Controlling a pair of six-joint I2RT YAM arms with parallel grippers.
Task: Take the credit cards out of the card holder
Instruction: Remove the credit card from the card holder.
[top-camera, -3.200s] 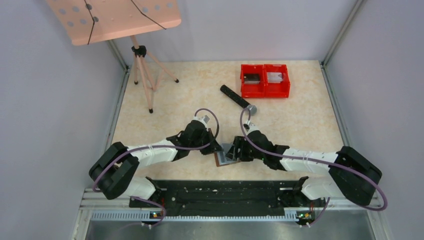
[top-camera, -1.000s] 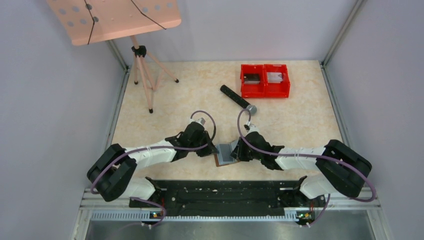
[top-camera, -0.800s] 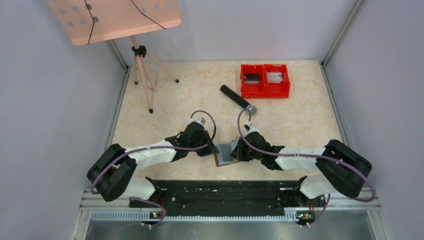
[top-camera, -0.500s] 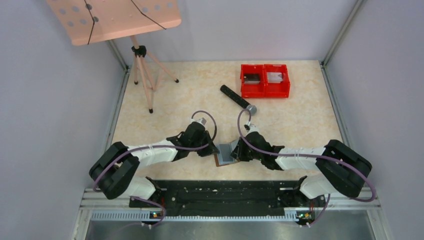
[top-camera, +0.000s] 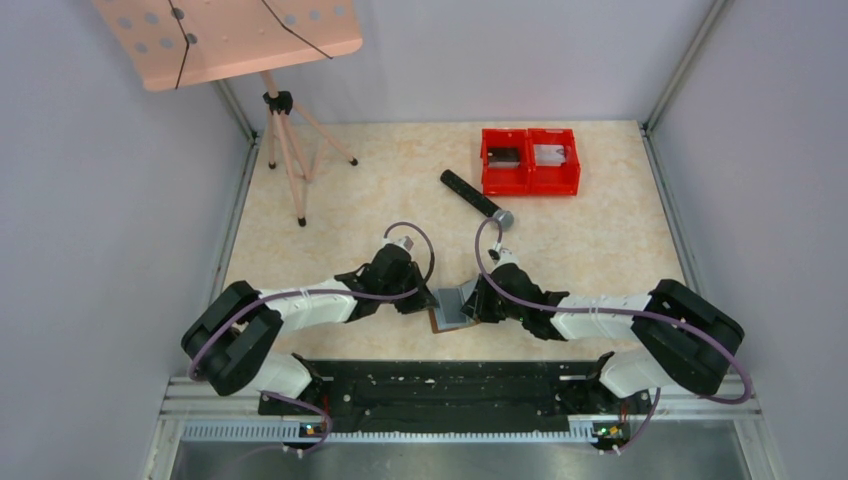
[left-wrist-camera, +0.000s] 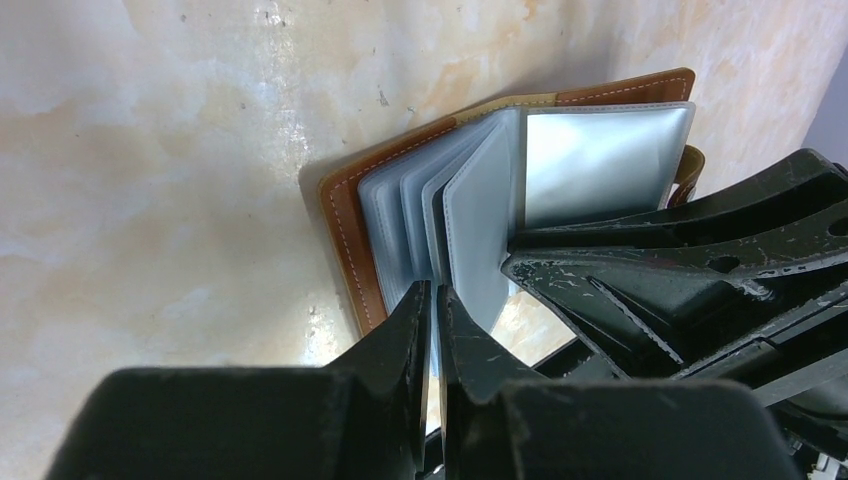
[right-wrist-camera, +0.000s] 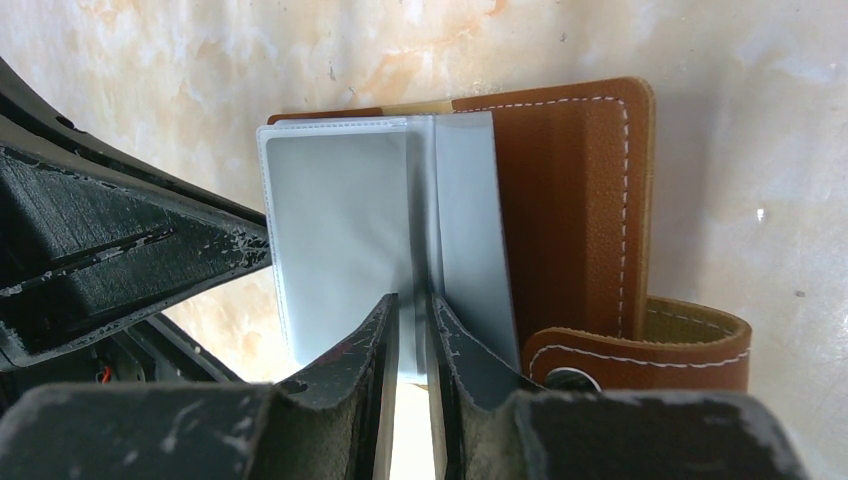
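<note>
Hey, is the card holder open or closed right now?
Open. The card holder lies spread on the table, its grey sleeves fanned out.

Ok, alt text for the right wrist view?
An open brown leather card holder lies on a marbled table, the right hand just over the grey-blue sleeves. The left hand reaches in from the left.

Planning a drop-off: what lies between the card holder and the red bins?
A black rod lies between the card holder and the red bins, seen in the top view.
</note>
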